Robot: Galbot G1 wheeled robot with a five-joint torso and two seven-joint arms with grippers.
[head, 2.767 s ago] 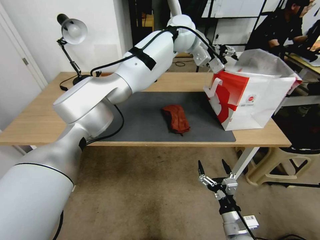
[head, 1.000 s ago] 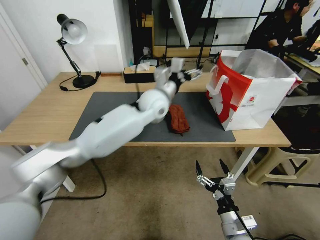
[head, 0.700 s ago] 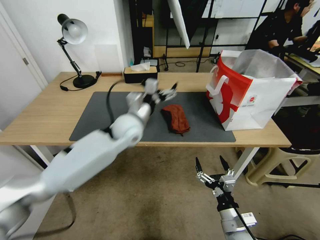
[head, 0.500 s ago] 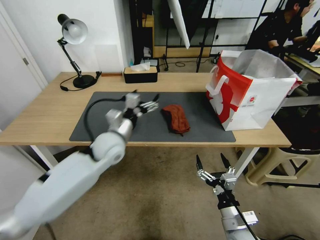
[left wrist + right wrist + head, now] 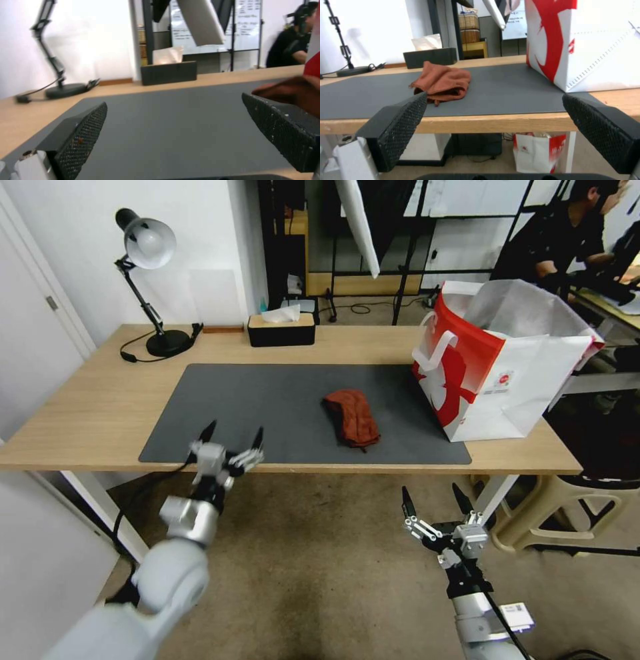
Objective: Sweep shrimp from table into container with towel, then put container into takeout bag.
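Towel (image 5: 352, 417) lies lengthwise front-to-back on the mat (image 5: 267, 400); takeout bag (image 5: 493, 367) logo unreadable; left gripper (image 5: 230, 437) and right gripper (image 5: 433, 499) jaws apart.

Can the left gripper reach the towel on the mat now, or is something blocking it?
Probably yes. The left gripper is open at the table's near edge, and only bare grey mat lies between it and the towel.

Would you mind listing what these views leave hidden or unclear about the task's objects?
- Inside of the takeout bag: head view, its own walls hide the contents, so the container and shrimp cannot be confirmed there.
- Towel: in the left wrist view it is blurred and partly behind the left gripper finger.
- Takeout bag top: cut off by the frame edge in the right wrist view, beyond the right gripper.
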